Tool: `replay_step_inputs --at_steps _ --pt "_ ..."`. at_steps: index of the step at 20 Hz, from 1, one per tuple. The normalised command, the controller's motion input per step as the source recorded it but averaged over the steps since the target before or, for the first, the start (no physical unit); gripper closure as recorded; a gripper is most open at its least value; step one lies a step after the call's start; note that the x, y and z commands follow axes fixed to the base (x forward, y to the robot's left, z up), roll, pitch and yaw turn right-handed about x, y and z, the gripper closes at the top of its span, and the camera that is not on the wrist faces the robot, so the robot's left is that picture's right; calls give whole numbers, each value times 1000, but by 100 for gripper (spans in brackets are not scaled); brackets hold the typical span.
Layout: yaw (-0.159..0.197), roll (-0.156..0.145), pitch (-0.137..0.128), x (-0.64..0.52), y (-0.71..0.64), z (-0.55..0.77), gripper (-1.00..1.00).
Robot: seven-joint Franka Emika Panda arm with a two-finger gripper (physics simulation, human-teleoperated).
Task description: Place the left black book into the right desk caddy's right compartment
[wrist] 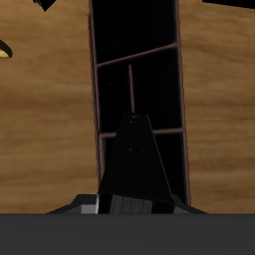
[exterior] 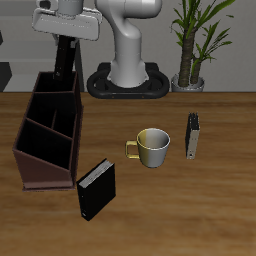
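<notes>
— Above the caddy (exterior: 48, 140), what hangs there?
— The gripper (exterior: 66, 38), clamped on the book (exterior: 65, 66), a slim, plain black slab held upright over the back compartment, its lower end near the rim.

White, rounded Franka arm (exterior: 128, 45) on a dark round base plate (exterior: 128, 88); its light-grey hand (exterior: 68, 18) apparently bears dark fingers.
</notes>
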Motion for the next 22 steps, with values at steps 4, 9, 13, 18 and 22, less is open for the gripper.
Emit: replay_step_inputs --at_steps 4,9,13,18,22 --pt "-27 -71 0 -108 -333 -117 100" --pt "-17 -36 2 -38 -164 -106 100" --pt "-16 -35 19 34 -131 -126 100" --pt "-16 -8 5 7 -35 -63 100" --pt "-20 -10 21 -43 -25 -114 100"
